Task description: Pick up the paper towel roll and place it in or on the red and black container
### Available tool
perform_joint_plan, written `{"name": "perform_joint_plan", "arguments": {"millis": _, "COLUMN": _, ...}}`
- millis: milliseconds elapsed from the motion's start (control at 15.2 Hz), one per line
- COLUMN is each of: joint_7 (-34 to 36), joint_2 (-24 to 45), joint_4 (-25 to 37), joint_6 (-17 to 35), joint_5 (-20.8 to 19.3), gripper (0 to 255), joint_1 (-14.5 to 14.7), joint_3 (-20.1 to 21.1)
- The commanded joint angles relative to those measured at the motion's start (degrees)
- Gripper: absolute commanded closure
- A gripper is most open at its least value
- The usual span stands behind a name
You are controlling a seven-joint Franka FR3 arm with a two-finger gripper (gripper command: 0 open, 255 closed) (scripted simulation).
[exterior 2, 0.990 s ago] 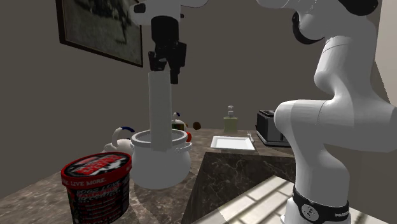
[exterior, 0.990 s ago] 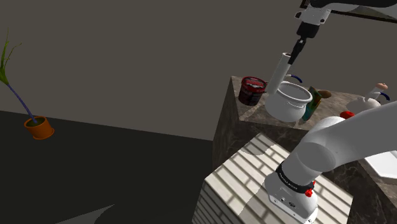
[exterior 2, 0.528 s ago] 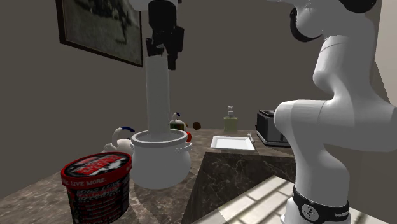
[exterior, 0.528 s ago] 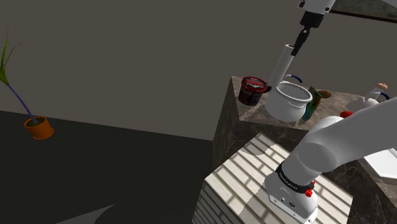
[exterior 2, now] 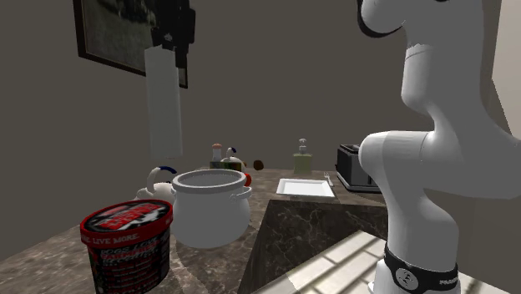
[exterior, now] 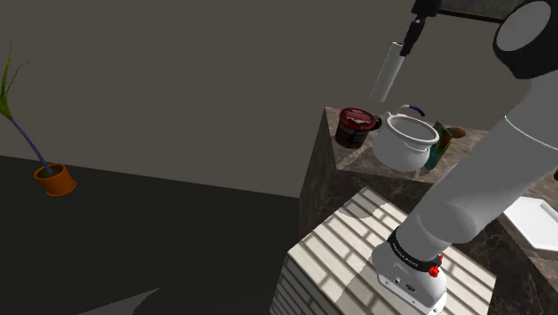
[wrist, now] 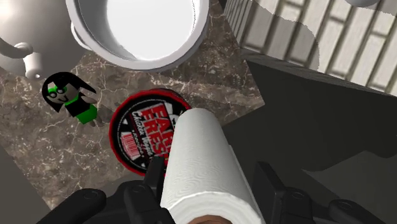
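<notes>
holding the tall white paper towel roll [wrist: 200,162] clamped by its top in the black two-finger gripper [wrist: 209,170], high enough to clear the white pot [exterior: 404,150], above the round red and black container [wrist: 135,135]

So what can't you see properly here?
- Wrist view: the paper towel roll covers part of the red and black container.
- Second exterior view: the white pot hides part of the kettle; the brown speck is too small to name.
- Shoulder view: the white pot hides part of a green thing.
</notes>
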Motion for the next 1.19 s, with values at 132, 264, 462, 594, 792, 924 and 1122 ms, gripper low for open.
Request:
{"name": "perform_joint_plan", "arguments": {"millis": 132, "joint_7": -6.63, "joint_2": 16.79, "joint_4": 19.42, "joint_6": -7.47, "joint_5": 12.15, "gripper": 255, "joint_1": -5.31, "joint_3": -4.65}}
{"name": "perform_joint_plan", "arguments": {"millis": 264, "joint_7": -8.69, "joint_2": 26.86, "joint_4": 34.12, "joint_6": -14.28, "joint_5": 20.36, "gripper": 255, "joint_1": -13.32, "joint_3": -4.65}}
{"name": "perform_joint_plan", "arguments": {"millis": 462, "joint_7": -8.05, "joint_2": 34.03, "joint_4": 46.97, "joint_6": -19.65, "joint_5": 25.65, "gripper": 255, "joint_1": -21.82, "joint_3": -1.46}}
{"name": "perform_joint_plan", "arguments": {"millis": 594, "joint_7": -8.55, "joint_2": 30.52, "joint_4": 38.56, "joint_6": -15.15, "joint_5": 22.76, "gripper": 255, "joint_1": -16.90, "joint_3": -3.02}}
{"name": "perform_joint_plan", "arguments": {"millis": 792, "joint_7": -8.51, "joint_2": 27.07, "joint_4": 30.27, "joint_6": -10.25, "joint_5": 19.84, "gripper": 255, "joint_1": -12.48, "joint_3": -3.94}}
{"name": "perform_joint_plan", "arguments": {"millis": 924, "joint_7": -8.31, "joint_2": 25.29, "joint_4": 25.92, "joint_6": -7.50, "joint_5": 18.35, "gripper": 255, "joint_1": -10.38, "joint_3": -4.23}}
{"name": "perform_joint_plan", "arguments": {"millis": 1122, "joint_7": -7.93, "joint_2": 23.06, "joint_4": 20.37, "joint_6": -3.82, "joint_5": 16.53, "gripper": 255, "joint_1": -7.96, "joint_3": -4.45}}
